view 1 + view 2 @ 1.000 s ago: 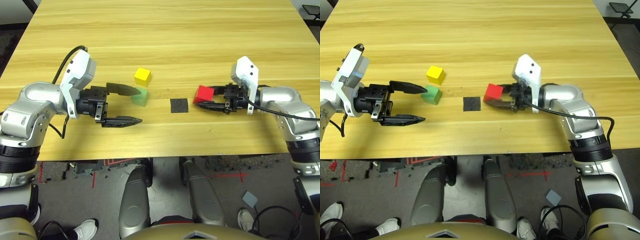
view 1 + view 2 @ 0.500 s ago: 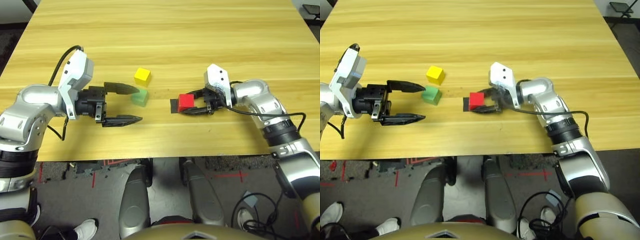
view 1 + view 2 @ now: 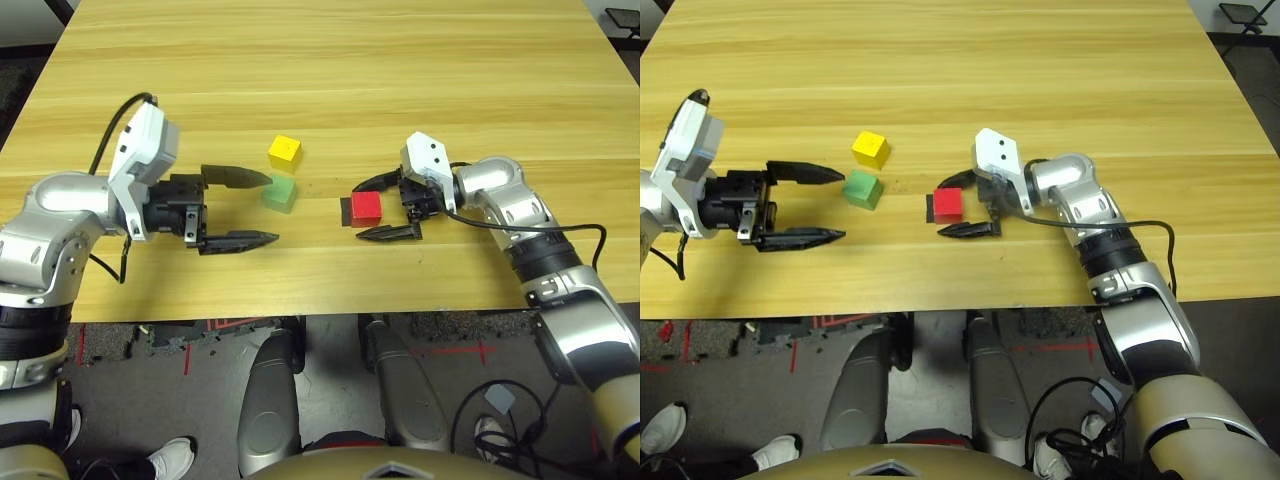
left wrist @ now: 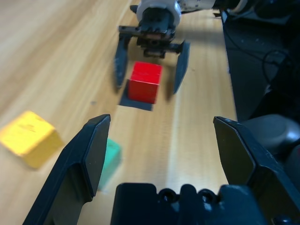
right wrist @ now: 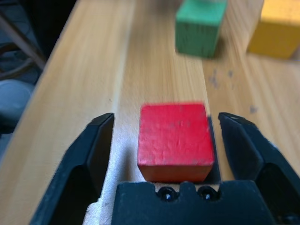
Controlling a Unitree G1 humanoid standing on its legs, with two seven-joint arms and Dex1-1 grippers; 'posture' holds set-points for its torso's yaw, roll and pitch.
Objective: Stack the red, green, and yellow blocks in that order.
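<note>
Nearest us, at the front part of the wooden table [image 3: 330, 60], we see both grippers at abt the same depth, pointing at each other.

Our left gripper [image 3: 250, 208] hangs well above the tabletop w/ fingers spread wide and nothing between them. Its far fingertip [image 3: 262, 178] sits higher than the green block [image 3: 280, 194], on that block's left; it doesn't touch. The near finger lies well clear of the block, closer to the table's front edge.

Our right gripper [image 3: 372, 208] is also spread wide. The red block [image 3: 367, 207] sits between its two fingers w/ a visible gap on each side in the right wrist view, so it has no hold on the block. The red block rests flat on the black square patch [image 3: 345, 211], covering most of it; a strip of the patch shows on the block's left side.

A bit farther back, left of center, the green block stands on the bare wood, well apart from the red one.

Farthest of the three, the yellow block [image 3: 285, 152] sits just behind the green block, near it but w/ a small gap, turned slightly vs. the table edge.
</note>
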